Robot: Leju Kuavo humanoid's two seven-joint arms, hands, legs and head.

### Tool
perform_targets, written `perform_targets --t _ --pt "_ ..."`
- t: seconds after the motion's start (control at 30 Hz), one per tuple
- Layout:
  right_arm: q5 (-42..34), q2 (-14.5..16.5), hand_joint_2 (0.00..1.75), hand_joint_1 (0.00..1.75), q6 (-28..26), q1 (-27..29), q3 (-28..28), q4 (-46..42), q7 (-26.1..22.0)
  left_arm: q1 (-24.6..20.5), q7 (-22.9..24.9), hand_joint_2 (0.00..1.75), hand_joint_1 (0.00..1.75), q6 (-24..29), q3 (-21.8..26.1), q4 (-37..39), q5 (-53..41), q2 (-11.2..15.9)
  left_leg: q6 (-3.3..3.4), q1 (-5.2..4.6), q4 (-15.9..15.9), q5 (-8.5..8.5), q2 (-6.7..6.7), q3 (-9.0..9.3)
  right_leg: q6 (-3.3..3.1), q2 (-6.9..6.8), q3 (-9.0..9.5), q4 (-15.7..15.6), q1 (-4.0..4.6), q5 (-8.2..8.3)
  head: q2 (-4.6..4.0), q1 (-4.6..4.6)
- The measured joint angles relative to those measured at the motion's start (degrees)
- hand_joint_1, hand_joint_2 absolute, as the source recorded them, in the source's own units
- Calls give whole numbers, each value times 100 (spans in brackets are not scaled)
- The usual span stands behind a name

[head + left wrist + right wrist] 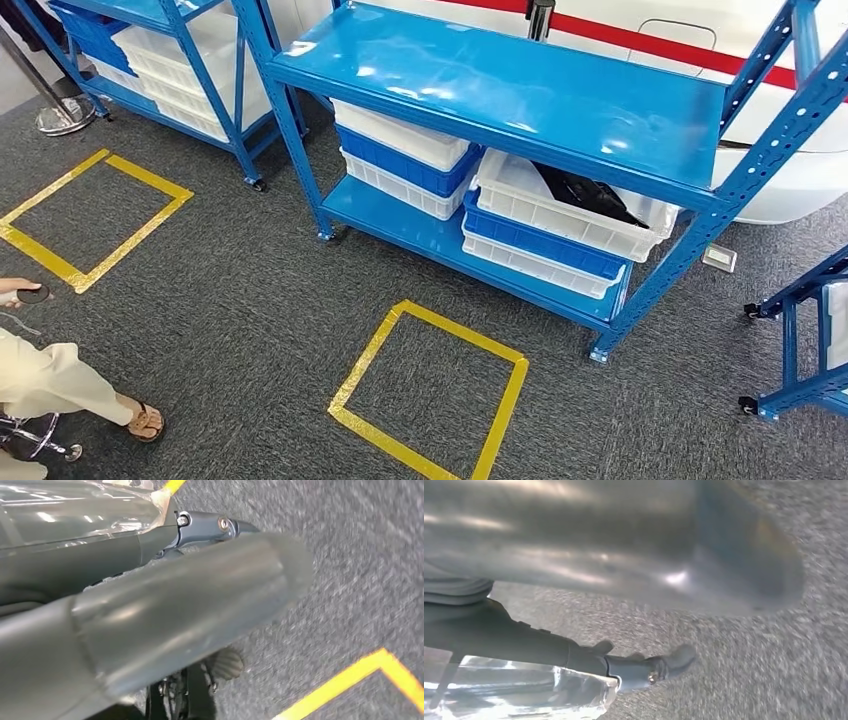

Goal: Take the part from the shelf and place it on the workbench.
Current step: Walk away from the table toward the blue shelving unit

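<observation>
The black part (585, 192) lies in a white bin (515, 185) on the lower level of the blue shelf (500, 85), at its right side, under the top board. The bin sits on a blue and a white bin stacked below it. My left hand (170, 610) hangs over the grey carpet, thumb and dark fingers (210, 527) stretched out with nothing in them. My right hand (624, 555) also hangs above the carpet, its fingers (644, 670) straight and holding nothing.
A yellow tape square (460, 330) marks the carpet in front of the shelf, another (148, 175) lies to the left. A second blue rack (190, 60) stands back left, a third (800, 340) at the right. A person (60, 385) sits at the lower left.
</observation>
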Motion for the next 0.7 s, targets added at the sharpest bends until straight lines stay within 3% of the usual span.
perform_targets --t 0.07,0.1,0.23,0.27,0.3,0.33,0.37,0.4,0.43,0.47,0.53,0.57,0.63,0.7 --pt "1 -1 0 0 1 3 0 0 -1 12 0 0 0 1 2 0 1 -5 24 28 -180 6 -18 205 62 -37 33 135 16 22 -1 -9" --pt "1 -6 0 0 1 -5 0 0 -2 16 0 0 0 1 2 1 2 -8 27 49 -238 1 -21 304 77 -49 -60 320 14 -9 -1 -6" --pt "7 -51 0 0 1 -21 1 -1 -3 19 1 0 0 -3 1 2 2 -21 -38 86 -284 -139 -16 504 169 -62 -907 1419 -47 -394 0 0" --pt "8 -60 0 0 1 -9 1 -1 -3 24 1 0 0 -3 1 3 2 -25 -64 100 -283 -193 -21 565 204 -64 -1026 1443 -71 -443 0 0" --pt "7 -66 0 0 1 6 1 0 -3 29 1 0 0 -3 1 3 2 -29 -95 120 -282 -250 -26 637 263 -68 -1055 1290 -100 -386 0 0" --pt "6 -70 0 0 1 22 1 0 -3 33 1 0 0 -3 1 3 2 -32 -131 141 -280 -311 -30 715 340 -79 -1003 980 -134 -212 0 1" --pt "6 -72 0 0 1 38 0 2 -3 39 1 0 0 -3 2 3 2 -32 -173 158 -280 -374 -29 777 428 -116 -910 624 -169 62 0 6" --pt "7 -69 0 0 2 43 0 5 -3 41 0 0 0 -3 2 3 2 -29 -215 169 -266 -446 -24 845 455 -173 -841 332 -188 264 0 10" --pt "9 -70 0 0 4 40 1 8 -3 41 -1 0 0 -3 3 3 2 -28 -266 170 -259 -515 -13 878 417 -231 -786 145 -179 407 0 10" --pt "10 -70 0 0 5 33 1 10 -3 41 -3 0 0 -3 3 3 2 -27 -317 170 -239 -565 4 917 331 -272 -760 73 -168 474 0 7" --pt "10 -80 0 0 7 23 1 11 1 29 -5 0 0 -8 3 3 2 -31 -404 189 -182 -624 36 978 105 -262 -685 51 -143 430 0 -10" --pt "8 -84 0 0 6 26 1 11 4 22 -6 0 0 -13 3 3 1 -34 -434 210 -90 -627 44 980 31 -238 -624 37 -157 422 0 -14" --pt "3 -91 0 0 4 24 0 11 10 2 -8 0 0 -25 2 4 -5 -42 -478 243 385 -657 33 714 -72 -209 -494 21 -168 377 0 -35" --pt "2 -91 0 0 3 6 0 11 10 4 -8 0 0 -35 0 7 -14 -47 -513 249 1091 -836 16 187 -124 -174 -419 19 -158 300 0 -50"
